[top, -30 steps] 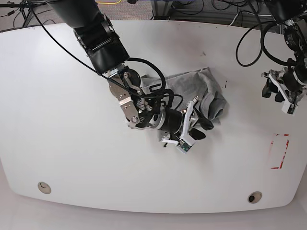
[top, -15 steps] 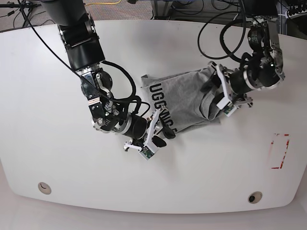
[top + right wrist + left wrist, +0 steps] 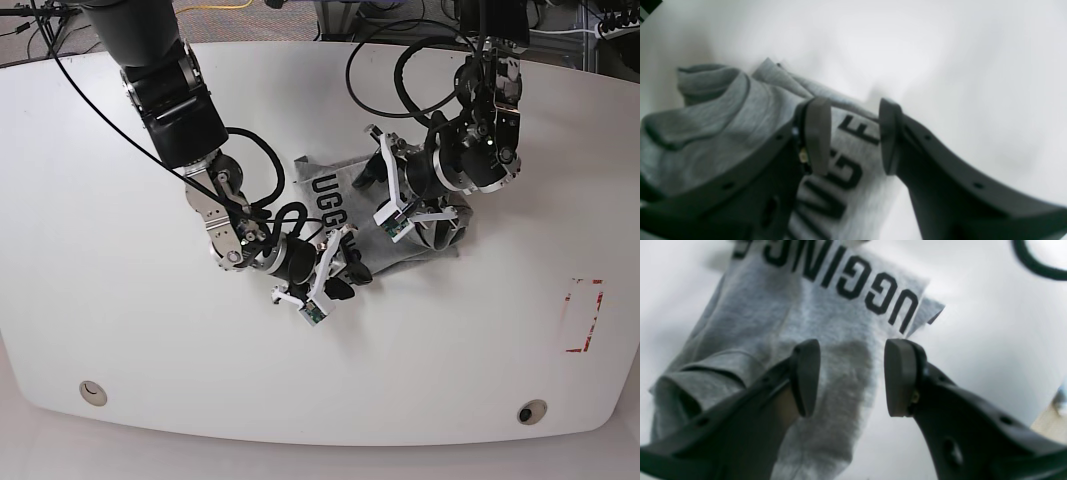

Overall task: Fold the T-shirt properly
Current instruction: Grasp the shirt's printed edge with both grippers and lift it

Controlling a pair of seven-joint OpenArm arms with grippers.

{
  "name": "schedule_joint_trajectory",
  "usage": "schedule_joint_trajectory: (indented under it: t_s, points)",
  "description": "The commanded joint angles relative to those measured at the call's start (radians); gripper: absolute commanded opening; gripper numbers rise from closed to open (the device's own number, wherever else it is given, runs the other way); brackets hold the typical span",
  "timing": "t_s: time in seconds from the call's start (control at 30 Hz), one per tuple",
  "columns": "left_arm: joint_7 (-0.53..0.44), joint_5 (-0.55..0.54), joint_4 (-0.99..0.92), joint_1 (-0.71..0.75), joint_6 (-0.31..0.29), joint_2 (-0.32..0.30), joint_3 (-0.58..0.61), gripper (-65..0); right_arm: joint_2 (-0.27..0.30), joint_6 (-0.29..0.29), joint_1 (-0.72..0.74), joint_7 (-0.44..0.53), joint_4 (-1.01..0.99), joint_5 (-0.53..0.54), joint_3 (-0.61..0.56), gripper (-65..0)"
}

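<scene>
left hand [image 3: 378, 190] now further over t-shirt [image 3: 345, 200], both hands seemingly parted, empty, right hand [image 3: 340, 268] low

Only readable stuff is the dark block lettering on the grey T-shirt [image 3: 780, 323]. From the left wrist view it's upside down and the top edge cuts it off, but you can make out "UGGING". From the right wrist view you get "NG" with an "F" just after it, the rest hidden behind a finger. From the base view only "UGG" shows on the T-shirt [image 3: 340, 195].
</scene>
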Motion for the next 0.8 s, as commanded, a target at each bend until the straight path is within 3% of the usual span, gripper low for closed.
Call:
schedule_joint_trajectory:
  t_s: [0.0,0.27,0.47,0.77]
  points:
    - [-0.003,0.033,-0.058,-0.017,0.001,0.000,-0.009,-35.7,-0.011,0.008,0.041,0.091,-0.071,-0.011,-0.011,-42.5]
    - [-0.068,0.050,-0.195,-0.011,0.001,-0.049,-0.061,-35.7,0.023,0.009,0.012,0.200,-0.184,-0.119,-0.007,-42.5]
    - [-0.138,0.050,-0.337,-0.030,0.005,-0.093,-0.065,-35.7,0.097,0.009,-0.065,0.226,-0.168,-0.068,-0.007,-42.5]
    - [-0.195,0.050,-0.535,-0.163,0.005,-0.105,-0.065,-35.7,0.223,-0.001,-0.275,0.203,0.083,0.046,0.011,-42.5]
